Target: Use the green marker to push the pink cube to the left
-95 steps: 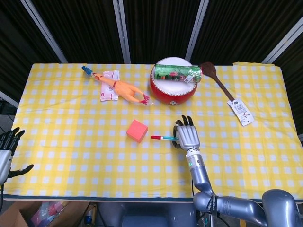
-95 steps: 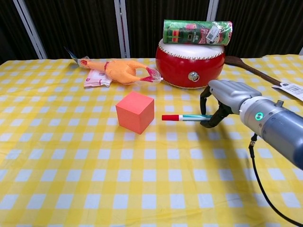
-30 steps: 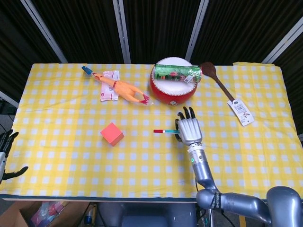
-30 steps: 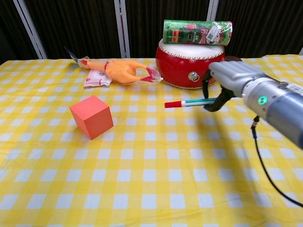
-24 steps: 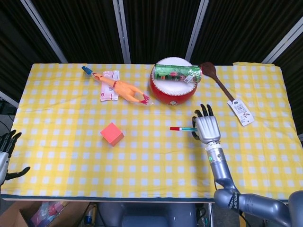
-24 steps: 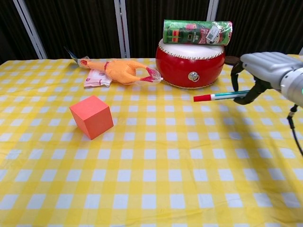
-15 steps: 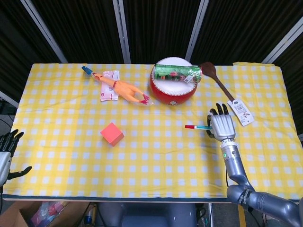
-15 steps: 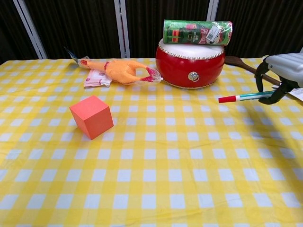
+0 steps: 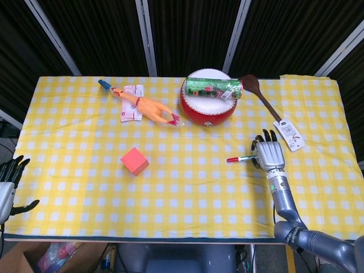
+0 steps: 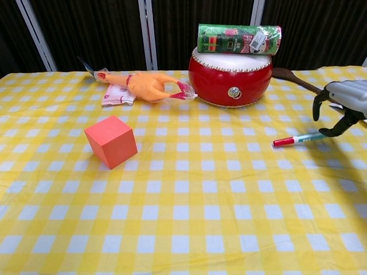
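Right now the right hand [image 10: 344,109] is hovering low over the checked tablecloth [image 10: 183,217], its fingers [image 10: 316,106] curved downward and apart from the thumb, gripping nothing. Lying on the cloth just below and in front of its fingertips is the green marker [image 10: 295,139], its red cap pointing away from the hand toward the left; whether the barrel's near end is touching the thumb cannot be told from either view. Well to the left of the hand, across a wide stretch of cloth, the pink cube [image 10: 110,141] is sitting on the cloth with one corner turned toward the front edge. Beyond the hand and a little to its left, a red drum [image 10: 230,77] is standing with a green canister [image 10: 238,39] lying on its top. Just behind the hand, a wooden spoon [image 9: 260,96] is resting with a white tag [image 9: 291,134] at its handle end. Farther left at the back, a rubber chicken [image 10: 143,85] is lying across a small printed packet [image 10: 117,94]. At the near left corner, off the table's edge, the left hand [image 9: 7,185] is hanging with fingers spread and nothing in it.
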`<state>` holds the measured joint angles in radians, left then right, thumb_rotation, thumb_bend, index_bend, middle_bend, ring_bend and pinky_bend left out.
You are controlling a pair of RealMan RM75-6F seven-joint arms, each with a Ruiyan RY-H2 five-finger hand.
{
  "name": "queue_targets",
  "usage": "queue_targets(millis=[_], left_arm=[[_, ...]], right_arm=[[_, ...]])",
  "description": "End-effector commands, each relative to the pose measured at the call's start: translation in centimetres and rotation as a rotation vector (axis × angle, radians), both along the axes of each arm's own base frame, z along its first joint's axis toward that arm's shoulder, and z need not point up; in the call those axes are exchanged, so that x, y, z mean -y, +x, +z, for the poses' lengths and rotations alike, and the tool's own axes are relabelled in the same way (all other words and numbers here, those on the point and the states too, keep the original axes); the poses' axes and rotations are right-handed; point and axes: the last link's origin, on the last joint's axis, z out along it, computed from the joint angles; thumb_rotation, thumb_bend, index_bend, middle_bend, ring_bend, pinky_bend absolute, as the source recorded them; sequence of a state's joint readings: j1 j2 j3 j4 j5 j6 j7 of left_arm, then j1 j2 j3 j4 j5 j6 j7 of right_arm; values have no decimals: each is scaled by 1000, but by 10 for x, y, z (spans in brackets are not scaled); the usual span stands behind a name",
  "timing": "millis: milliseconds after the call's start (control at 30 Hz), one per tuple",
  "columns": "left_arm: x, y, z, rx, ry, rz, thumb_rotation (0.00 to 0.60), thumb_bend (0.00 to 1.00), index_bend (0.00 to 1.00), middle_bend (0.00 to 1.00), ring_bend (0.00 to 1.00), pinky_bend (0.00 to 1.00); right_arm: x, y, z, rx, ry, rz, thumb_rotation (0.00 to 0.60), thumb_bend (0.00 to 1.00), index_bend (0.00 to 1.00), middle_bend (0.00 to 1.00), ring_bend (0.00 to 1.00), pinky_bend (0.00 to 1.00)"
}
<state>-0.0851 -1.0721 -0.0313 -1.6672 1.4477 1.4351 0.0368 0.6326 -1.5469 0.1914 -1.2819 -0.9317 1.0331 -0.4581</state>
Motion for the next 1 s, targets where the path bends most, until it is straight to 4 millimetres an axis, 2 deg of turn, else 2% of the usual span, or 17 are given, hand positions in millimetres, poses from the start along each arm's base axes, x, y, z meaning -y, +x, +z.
queue_targets(millis=[33,133,267,400,633,800,1000], left_arm=[[0,0,0,0,0,0,600,28,0,0,0,0],[1,0,1,-1,5,1,600,28,0,0,0,0],[1,-1,2,1,13,-1,600,28,0,0,0,0],[1,-1,3,2,21,-5,600,29,0,0,0,0],[5,-1,6,-6,45,-23,600,28,0,0,0,0],[9,0,6,-22,62,-47,600,27,0,0,0,0],[14,-1,7,-43,94,-52,600,25,0,0,0,0]], right_arm=[[-4,1,-3,-4,15,1,600,406,279,203,5,39],[-9,2,-1,-20,21,-2,600,407,187,174,0,36],[-16,7,7,-8,5,0,600,406,185,165,0,36],[-33,12,24,-7,-11,33,600,406,181,131,0,20],[-90,5,70,21,-40,72,600,406,96,58,0,0],[-135,-14,99,56,-54,39,600,406,2,5,0,0],[-170,-38,117,73,-100,59,600,405,0,0,0,0]])
